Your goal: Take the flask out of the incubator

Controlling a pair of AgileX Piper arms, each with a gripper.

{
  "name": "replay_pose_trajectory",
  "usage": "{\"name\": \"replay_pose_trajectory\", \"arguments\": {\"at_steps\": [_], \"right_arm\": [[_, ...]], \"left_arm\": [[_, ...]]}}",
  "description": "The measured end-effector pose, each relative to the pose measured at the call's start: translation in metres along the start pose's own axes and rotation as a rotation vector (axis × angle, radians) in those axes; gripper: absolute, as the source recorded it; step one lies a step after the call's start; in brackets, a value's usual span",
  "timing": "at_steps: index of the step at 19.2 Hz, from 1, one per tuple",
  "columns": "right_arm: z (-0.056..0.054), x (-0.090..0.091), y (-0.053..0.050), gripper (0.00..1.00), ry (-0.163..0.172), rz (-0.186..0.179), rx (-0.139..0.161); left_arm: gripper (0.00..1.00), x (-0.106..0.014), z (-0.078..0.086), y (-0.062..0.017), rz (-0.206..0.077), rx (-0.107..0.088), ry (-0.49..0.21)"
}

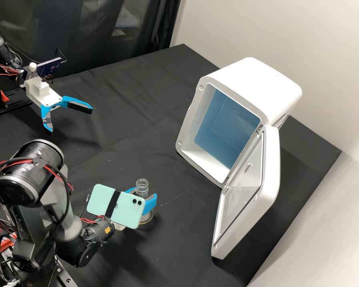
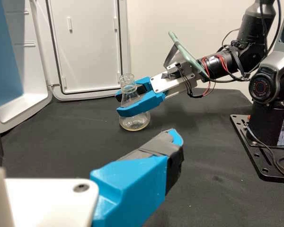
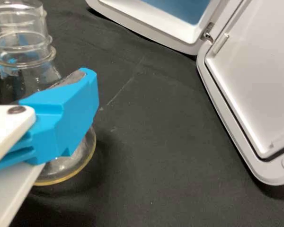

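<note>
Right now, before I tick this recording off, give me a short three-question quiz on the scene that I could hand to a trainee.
1. True or false: the flask stands inside the incubator.
2. The incubator's door is: A) shut, B) swung open, C) taken off and laid flat on the bench.
3. Fill in the missing word: the jaws of the ___ arm are around the flask's body.

Key: 1 false, it is out on the bench; 2 B; 3 right.
</note>
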State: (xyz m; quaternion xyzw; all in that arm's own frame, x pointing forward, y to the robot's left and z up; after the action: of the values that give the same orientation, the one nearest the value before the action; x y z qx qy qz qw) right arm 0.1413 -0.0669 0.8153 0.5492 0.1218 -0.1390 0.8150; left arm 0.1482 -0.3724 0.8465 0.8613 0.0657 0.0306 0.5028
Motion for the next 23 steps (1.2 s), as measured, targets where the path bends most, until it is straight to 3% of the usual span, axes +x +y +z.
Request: {"name": "replay_pose_trajectory", "arguments": {"at_steps": [6,10,23], "right_arm": [[0.001,0.0023,-0.0036,1.0,0.031,-0.001,0.002],[0.0023,0.0033,-0.0061,1.0,0.033,-0.012,0.013],[0.0032,0.0034,-0.007,1.0,0.03,-0.016,0.009]], "left_arm": [[1.0,-0.0006,0.0005,-0.0009,-0.011,0.007,-0.012],[1.0,-0.0006,0.001,-0.0012,-0.015,0.005,-0.017],[1.0,-0.0016,0.0004,-0.0005,-0.012,0.005,-0.013]]}}
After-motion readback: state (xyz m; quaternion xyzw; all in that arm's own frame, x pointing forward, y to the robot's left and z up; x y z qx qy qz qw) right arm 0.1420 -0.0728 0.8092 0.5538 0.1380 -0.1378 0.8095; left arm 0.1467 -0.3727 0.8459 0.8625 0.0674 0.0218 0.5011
